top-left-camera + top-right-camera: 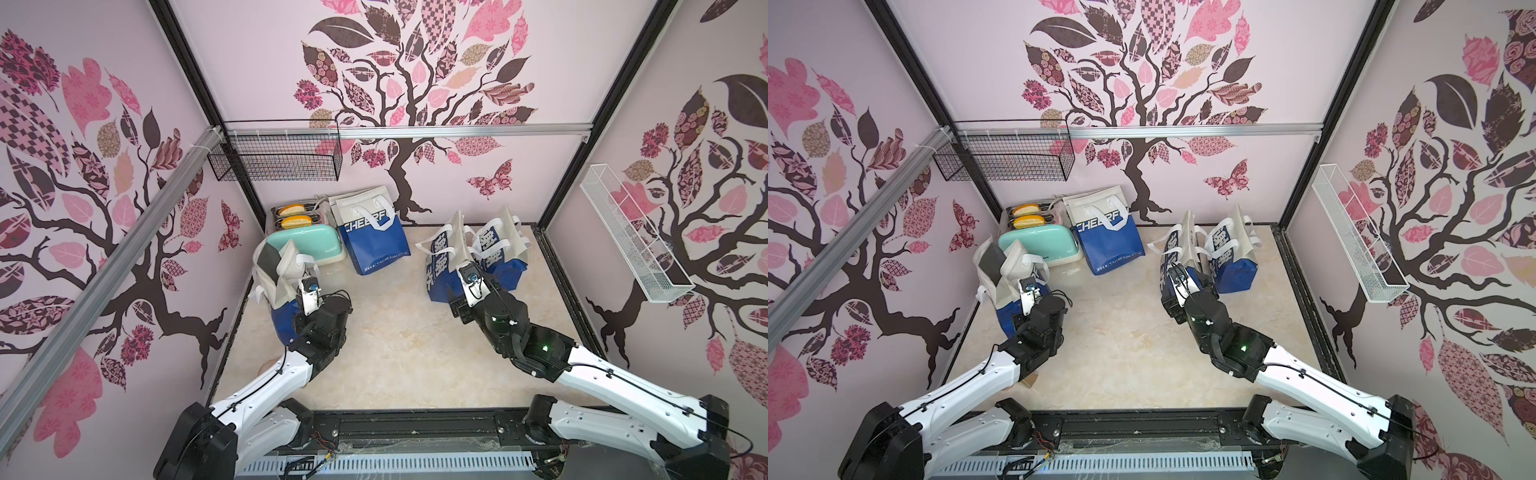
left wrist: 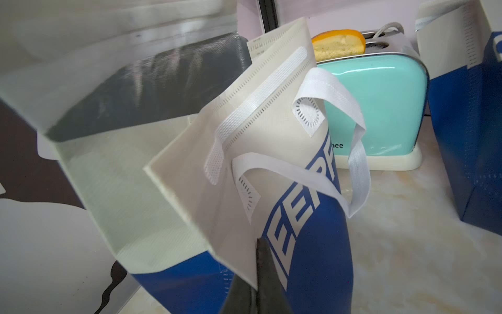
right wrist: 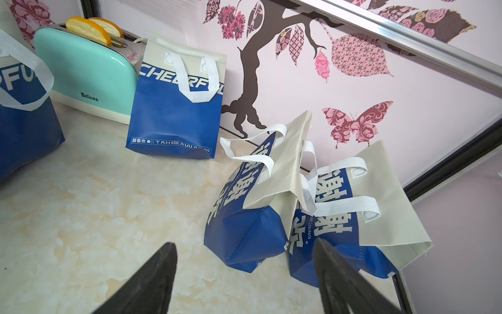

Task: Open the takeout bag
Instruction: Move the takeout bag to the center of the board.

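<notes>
- The takeout bag [image 1: 274, 291] sits at about 9 o'clock on the surface [image 1: 395, 332], tilted, with its mouth gaping toward the side wall.
- The left tool [image 2: 256, 261] is clamped tight on the lower edge of the bag's cream front panel. It is a thin pinch on soft fabric, so a sideways tug may let the panel slip free and the mouth sag shut.
- Nothing pins the bag's base. A pull from one side may drag or topple the whole bag toward the toaster [image 1: 305, 245] at 11 o'clock rather than spread the mouth.
- The white handle [image 2: 353, 152] hangs loose in front of the left tool and could snag on it.
- The right tool [image 3: 244, 244] stands wide apart and holds nothing. It sits at 3 o'clock, close to two bags that lean on each other, and a careless swing could knock them over.
- Bags, four:
  - the held one;
  - a closed one [image 1: 372, 245] at 12 o'clock;
  - the leaning pair [image 1: 440, 266] [image 1: 505, 249] at 2 o'clock.
- Toaster, one, with two slices of bread [image 1: 296, 221] in its slots.
- Wire baskets on the walls, two: a black basket [image 1: 274, 160] and a white basket [image 1: 631, 237].
- Tools, two.
</notes>
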### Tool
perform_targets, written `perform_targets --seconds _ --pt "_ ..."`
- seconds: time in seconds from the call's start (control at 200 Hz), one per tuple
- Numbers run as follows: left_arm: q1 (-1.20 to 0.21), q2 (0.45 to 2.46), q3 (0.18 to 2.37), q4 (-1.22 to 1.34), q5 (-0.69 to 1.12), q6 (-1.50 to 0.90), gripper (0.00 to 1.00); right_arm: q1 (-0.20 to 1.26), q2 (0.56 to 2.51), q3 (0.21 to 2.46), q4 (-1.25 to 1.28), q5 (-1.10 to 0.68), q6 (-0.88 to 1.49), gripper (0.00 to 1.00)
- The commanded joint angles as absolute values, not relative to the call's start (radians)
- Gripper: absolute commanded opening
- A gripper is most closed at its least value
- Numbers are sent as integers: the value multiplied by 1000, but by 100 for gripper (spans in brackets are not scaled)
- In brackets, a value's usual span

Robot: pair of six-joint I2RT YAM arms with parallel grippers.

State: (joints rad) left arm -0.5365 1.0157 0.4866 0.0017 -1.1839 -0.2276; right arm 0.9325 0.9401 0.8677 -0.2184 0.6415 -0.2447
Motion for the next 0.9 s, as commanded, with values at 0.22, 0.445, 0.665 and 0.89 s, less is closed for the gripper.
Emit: perform_targets --seconds 0.22,0.445,0.665,0.89 --pt "-534 882 479 -243 -1032 -469 29 931 924 866 -230 586 -222 81" --pt "-534 859 495 -313 -948 -529 47 931 914 867 -239 578 -217 82" --pt "-580 824 488 -399 -849 -639 54 933 906 868 -237 561 -220 82" --pt "-654 744 483 -489 -820 -681 57 933 893 870 -241 542 -218 82"
